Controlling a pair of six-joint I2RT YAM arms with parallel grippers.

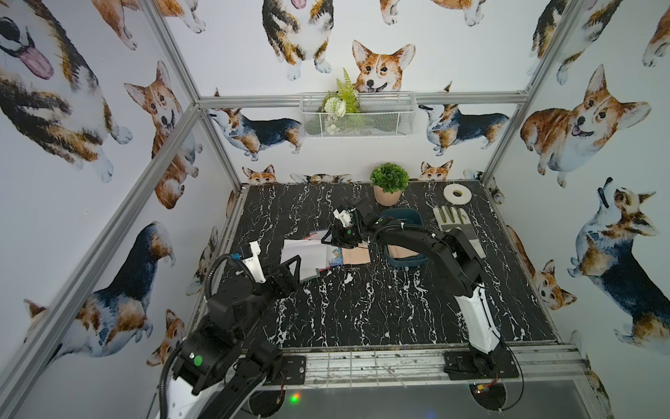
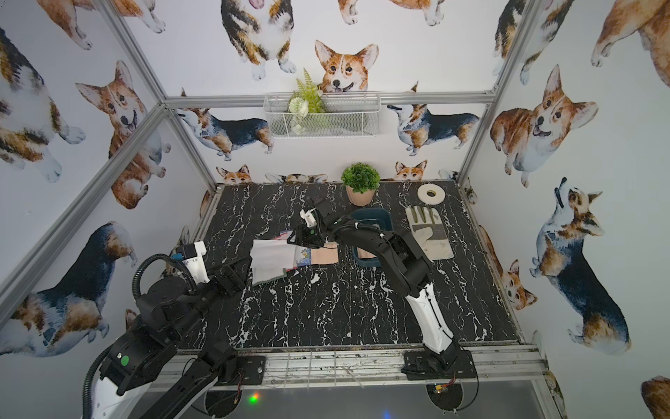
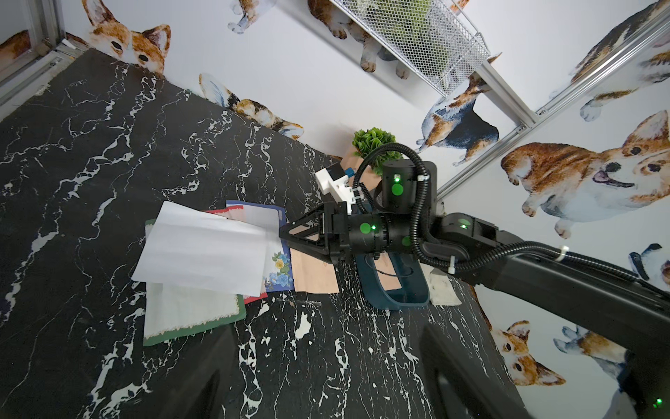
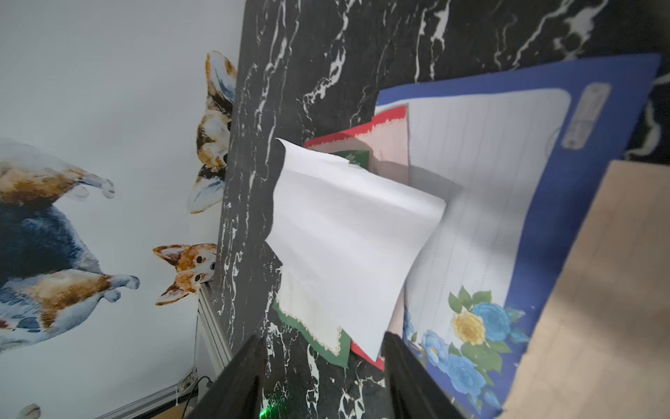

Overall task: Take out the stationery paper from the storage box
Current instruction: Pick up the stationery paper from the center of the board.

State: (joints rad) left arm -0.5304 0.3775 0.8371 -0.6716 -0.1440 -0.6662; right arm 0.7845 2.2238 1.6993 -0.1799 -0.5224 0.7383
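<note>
Both top views are showing the left gripper (image 1: 294,270) and the right gripper (image 1: 325,239) hanging open by the stationery paper (image 1: 302,254).

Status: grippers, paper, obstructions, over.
Left gripper open, empty. Right gripper open, nothing between jaws. Stationery paper piled on table; peach sheets in storage box. Glove beside box, not blocking.

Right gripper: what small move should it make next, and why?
Probably back the right gripper off the white sheet and head to the storage box: its jaws stand apart at the sheet's edge, the sheet already lies over the pile outside, and peach paper lies in the box.
</note>
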